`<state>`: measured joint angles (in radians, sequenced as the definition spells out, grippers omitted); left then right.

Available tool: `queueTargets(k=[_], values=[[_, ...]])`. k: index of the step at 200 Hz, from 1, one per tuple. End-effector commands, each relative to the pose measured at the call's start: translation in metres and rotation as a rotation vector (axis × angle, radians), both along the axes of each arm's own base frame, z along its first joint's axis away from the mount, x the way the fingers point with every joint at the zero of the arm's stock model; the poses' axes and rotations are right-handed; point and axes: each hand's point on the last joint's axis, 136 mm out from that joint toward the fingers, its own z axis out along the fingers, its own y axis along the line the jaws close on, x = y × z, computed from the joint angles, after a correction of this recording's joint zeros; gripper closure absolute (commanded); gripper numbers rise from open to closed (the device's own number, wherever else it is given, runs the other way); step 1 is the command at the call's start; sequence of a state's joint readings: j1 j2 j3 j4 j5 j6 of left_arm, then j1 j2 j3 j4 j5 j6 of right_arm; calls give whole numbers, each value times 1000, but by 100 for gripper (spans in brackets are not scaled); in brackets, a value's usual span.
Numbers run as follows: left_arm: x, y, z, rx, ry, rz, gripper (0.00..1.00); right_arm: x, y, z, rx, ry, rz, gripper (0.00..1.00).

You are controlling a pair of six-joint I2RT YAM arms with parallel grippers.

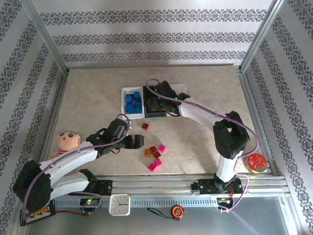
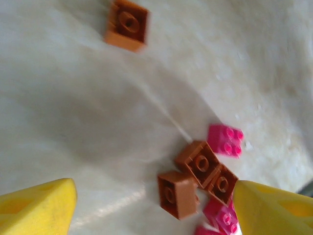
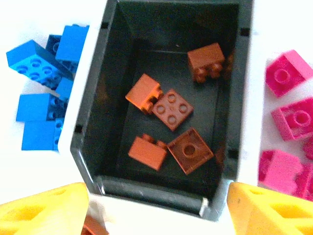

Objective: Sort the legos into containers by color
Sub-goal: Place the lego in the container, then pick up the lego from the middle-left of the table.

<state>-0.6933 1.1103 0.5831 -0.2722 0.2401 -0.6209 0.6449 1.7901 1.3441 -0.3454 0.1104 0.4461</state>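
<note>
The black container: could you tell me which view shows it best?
Right wrist view: it looks straight down into the black container, its orange-brown bricks clear inside. In top external the right arm covers most of it; left wrist faces loose bricks on the table.

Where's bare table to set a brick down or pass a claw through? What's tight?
Free: table between the doll and the blue-filled white bin; the strip behind that bin, up to the back wall; the patch between the loose bricks and the right arm. Crowded: around those bricks by the left claw, and the black bin under the right claw.
</note>
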Motion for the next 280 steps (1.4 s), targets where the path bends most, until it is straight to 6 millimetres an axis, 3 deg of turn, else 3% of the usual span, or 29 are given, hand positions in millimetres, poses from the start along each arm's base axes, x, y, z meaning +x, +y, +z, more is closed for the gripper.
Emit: queueTargets(k=[1,38,98,170,204,228,249,280], values=[[-13,-23,-2,30,-20,-130,21,-13,-12,1,29,-3,-21,25],[-30,-39,-23,101,17,-206,31,-27,-31,-3,35,3,-44,25],[-28,-57,-40,87,55,-226,36,-38,-48,3,56,-11,-65,24],[-27,-57,-45,112,73,-228,67,-59,-68,0,59,-15,-89,24],[-31,-47,-35,103,54,-203,83,-67,-80,2,64,-26,-108,24],[-24,-39,-17,127,9,-182,84,-75,-90,4,76,-34,-125,24],[0,-36,13,126,-67,-155,84,-87,-98,3,90,-34,-133,24],[65,-38,62,107,-184,-83,84,-105,-108,-3,100,-20,-142,24]])
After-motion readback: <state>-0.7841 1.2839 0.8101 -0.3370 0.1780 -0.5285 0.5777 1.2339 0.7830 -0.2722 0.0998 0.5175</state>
